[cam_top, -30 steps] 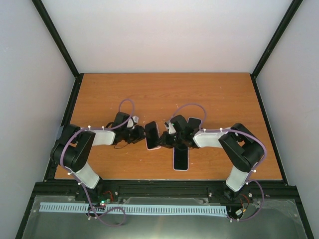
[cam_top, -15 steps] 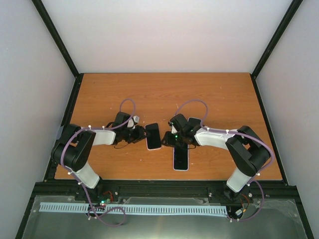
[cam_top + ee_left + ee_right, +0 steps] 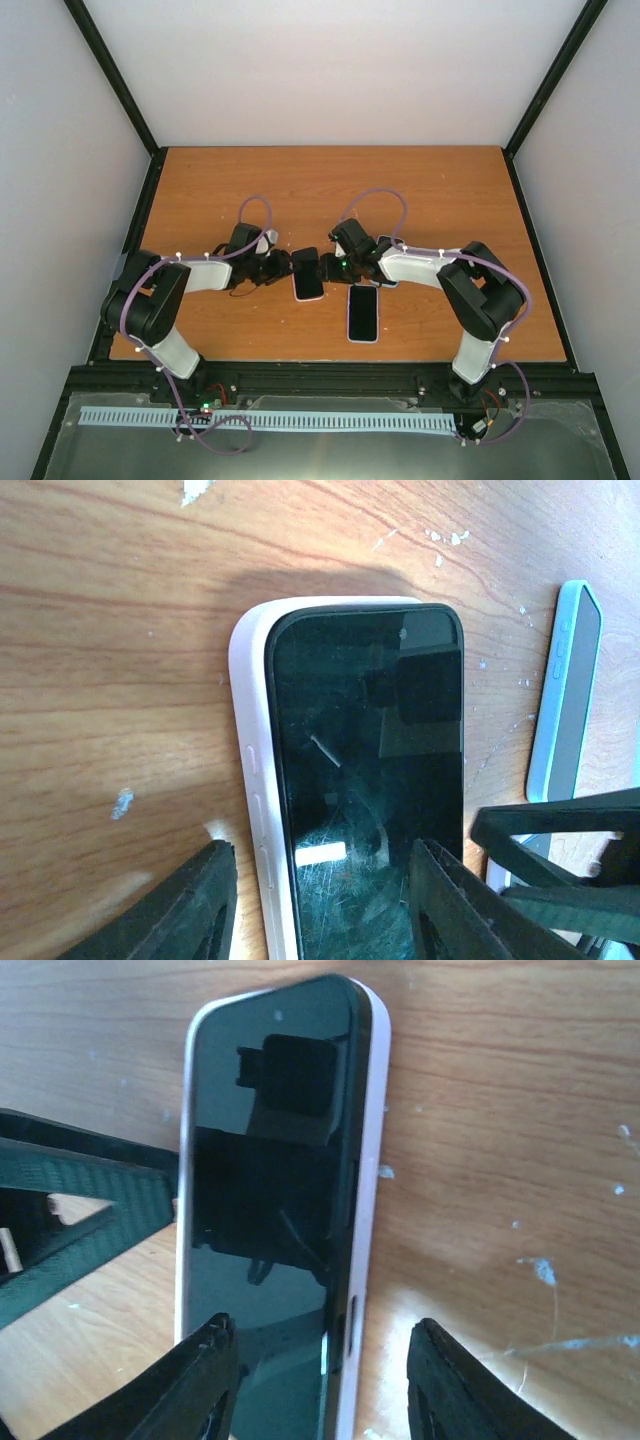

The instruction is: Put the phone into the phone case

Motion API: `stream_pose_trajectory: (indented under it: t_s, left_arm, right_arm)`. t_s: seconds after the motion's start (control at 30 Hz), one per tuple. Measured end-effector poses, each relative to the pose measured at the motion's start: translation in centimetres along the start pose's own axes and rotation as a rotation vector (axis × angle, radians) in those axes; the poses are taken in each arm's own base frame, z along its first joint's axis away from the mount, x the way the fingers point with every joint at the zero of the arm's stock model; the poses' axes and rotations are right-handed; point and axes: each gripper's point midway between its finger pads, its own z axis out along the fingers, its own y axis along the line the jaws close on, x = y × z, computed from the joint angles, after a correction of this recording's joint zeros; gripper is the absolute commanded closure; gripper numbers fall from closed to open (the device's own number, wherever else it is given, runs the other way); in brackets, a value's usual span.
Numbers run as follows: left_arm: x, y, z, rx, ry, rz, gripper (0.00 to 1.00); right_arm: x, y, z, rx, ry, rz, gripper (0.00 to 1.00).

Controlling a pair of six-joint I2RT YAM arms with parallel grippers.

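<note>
A black phone lies screen up in a white phone case at the middle of the table. The case's white rim wraps its long side and rounded end. My left gripper comes in from the left and my right gripper from the right, one at each long side of the phone. In the left wrist view the left gripper is open and straddles the case's left edge, one finger apart from the case. The right gripper is open too, with bare wood between one finger and the case.
A second phone in a light blue case lies just in front of my right gripper; its edge shows in the left wrist view. A dark flat object is partly hidden behind the right arm. The wooden table has black frame rails.
The right gripper has opened and moved forward, from over the second phone to the long side of the cased phone. The left gripper has widened slightly.
</note>
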Motion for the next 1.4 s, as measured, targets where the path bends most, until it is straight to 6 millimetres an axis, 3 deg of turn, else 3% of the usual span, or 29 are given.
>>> stream_pose_trajectory:
  t_s: [0.17, 0.27, 0.53, 0.8, 1.1, 1.4]
  left_arm:
    - [0.1, 0.2, 0.0, -0.002, -0.004, -0.002, 0.58]
    - [0.2, 0.3, 0.0, 0.000, -0.005, -0.001, 0.60]
    - [0.9, 0.2, 0.1, 0.030, 0.011, -0.004, 0.64]
    - [2.2, 0.0, -0.2, 0.068, 0.033, -0.035, 0.64]
    - [2.8, -0.3, -0.4, 0.072, 0.037, -0.047, 0.57]
    - [3.1, 0.2, -1.2, 0.030, 0.009, -0.029, 0.50]
  right_arm:
    - [0.4, -0.8, 1.8, -0.005, 0.023, 0.015, 0.49]
    - [0.0, 0.0, 2.2, -0.055, 0.013, 0.016, 0.48]
    - [0.3, 1.3, 2.6, -0.155, 0.019, 0.043, 0.48]
    - [0.1, 1.3, 2.4, -0.180, 0.018, 0.105, 0.48]
    - [0.5, 1.4, 1.8, -0.263, 0.018, 0.201, 0.48]
    - [0.6, 4.0, 0.2, -0.424, 0.017, 0.238, 0.48]
